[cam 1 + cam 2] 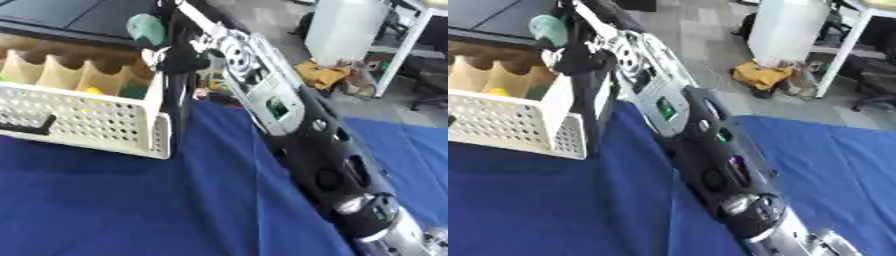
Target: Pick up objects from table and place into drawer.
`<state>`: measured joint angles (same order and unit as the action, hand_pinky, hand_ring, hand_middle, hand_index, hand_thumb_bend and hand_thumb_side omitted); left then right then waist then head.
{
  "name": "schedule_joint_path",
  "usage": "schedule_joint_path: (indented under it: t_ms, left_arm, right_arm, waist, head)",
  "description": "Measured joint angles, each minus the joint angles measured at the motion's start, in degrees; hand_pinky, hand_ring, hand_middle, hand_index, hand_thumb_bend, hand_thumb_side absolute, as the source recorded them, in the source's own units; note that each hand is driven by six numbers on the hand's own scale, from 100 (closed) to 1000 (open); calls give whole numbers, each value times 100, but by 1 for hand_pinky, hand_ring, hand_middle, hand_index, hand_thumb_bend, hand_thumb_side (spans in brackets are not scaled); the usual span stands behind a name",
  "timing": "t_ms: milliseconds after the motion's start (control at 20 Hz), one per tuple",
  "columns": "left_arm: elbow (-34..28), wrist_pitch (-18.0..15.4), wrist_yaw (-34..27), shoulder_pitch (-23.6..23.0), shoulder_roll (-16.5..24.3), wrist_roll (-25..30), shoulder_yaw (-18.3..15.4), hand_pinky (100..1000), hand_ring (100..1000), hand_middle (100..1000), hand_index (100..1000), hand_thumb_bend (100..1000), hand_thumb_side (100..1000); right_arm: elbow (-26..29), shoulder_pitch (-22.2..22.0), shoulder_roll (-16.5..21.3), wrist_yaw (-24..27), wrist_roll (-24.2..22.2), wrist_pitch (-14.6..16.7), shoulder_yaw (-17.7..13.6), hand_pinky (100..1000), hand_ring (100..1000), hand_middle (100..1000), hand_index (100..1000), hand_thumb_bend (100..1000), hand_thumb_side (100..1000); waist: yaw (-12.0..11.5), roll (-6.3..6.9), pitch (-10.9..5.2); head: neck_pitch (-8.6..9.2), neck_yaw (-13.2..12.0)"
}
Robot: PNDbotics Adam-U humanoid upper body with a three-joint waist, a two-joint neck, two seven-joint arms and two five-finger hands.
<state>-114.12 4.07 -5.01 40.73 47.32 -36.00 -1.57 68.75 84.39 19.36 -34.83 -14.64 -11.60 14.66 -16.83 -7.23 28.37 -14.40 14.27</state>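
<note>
Right hand (175,57) above the white drawer (96,120) at the counter's (131,200) far left edge, fingers grasping a pale green object (146,28), yellow item (94,91) inside

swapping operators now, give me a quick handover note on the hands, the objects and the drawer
Right hand: reached over the white drawer's far right corner, curled round a pale green object.
Left hand: not in view.
Drawer: open, cardboard dividers inside, something yellow in one cell.
Done: green object lifted off the blue table.
Left: release it into a compartment. No other objects visible on the cloth.
</note>
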Motion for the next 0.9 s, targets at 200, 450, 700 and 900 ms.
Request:
schedule_joint_path:
  t_ms: [200, 450, 700, 900]
  left_arm:
    - [0, 0, 0, 3, 0, 0, 0, 100, 100, 100, 725, 250, 461]
    - [0, 2, 1, 3, 0, 1, 0, 100, 100, 100, 725, 250, 462]
    - [0, 6, 2, 2, 0, 3, 0, 100, 100, 100, 725, 244, 466]
    - [0, 7, 2, 2, 0, 3, 2, 100, 100, 100, 725, 249, 463]
  right_arm:
    - [0, 38, -19, 14, 93, -6, -30, 578, 537, 519, 600, 100, 248]
    - [3, 88, -31, 48, 138, -39, -33, 572, 532, 519, 596, 100, 249]
    - [101, 86, 19, 189, 144, -68, -16, 570, 530, 526, 594, 100, 253]
    - [295, 51, 107, 412, 117, -127, 25, 568, 529, 525, 593, 100, 248]
  waist:
    - [-18, -42, 30]
    - [-15, -73, 45]
    - [-15, -112, 45]
    - [-49, -139, 46]
  head:
    - [46, -11]
    - [81, -43]
    - [96, -54]
    - [97, -53]
